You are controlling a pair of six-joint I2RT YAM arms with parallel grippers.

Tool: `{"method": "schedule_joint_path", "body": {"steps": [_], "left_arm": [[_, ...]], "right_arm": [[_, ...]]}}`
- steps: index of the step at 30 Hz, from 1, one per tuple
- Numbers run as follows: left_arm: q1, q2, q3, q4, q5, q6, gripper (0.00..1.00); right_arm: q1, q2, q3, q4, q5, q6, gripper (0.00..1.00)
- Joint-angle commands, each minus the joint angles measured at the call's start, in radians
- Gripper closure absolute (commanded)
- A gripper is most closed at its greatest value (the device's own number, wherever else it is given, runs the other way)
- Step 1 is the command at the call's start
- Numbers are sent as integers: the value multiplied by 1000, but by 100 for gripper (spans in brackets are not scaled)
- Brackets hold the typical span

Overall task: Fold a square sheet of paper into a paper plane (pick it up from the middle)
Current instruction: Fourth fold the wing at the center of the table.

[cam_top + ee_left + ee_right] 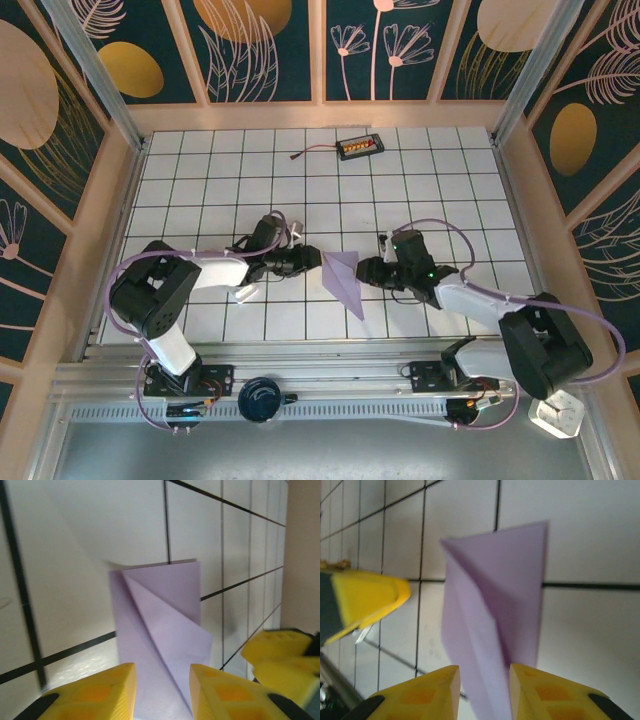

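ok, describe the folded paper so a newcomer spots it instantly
On the white tiled table, look near the middle, between the left gripper and the right gripper. The paper plane lies there: a pale lavender folded wedge, its point toward the arm bases. Everything beside it is dark machinery; the far gadget is black and orange.

Look, the paper plane [160, 625] runs off the bottom edge between the left pincer [162, 672] fingers, near end unseen; same story between the right pincer [484, 672] fingers. Overhead, the little board [358, 148] on the far worktop [200, 170] is plain to make out.
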Motion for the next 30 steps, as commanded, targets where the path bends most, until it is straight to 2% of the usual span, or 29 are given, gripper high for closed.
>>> {"method": "schedule_joint_path", "body": {"steps": [1, 9, 16, 30], "left_arm": [[-13, 41, 14, 66, 24, -27, 67], [-16, 86, 19, 83, 42, -34, 67], [-28, 109, 25, 88, 47, -40, 67], [-28, 130, 17, 112, 49, -51, 67]], "right_arm": [[-15, 59, 48, 65, 26, -20, 68], [-9, 104, 50, 59, -12, -72, 66], [37, 106, 55, -13, 37, -106, 59], [129, 172, 81, -47, 94, -116, 57]]}}
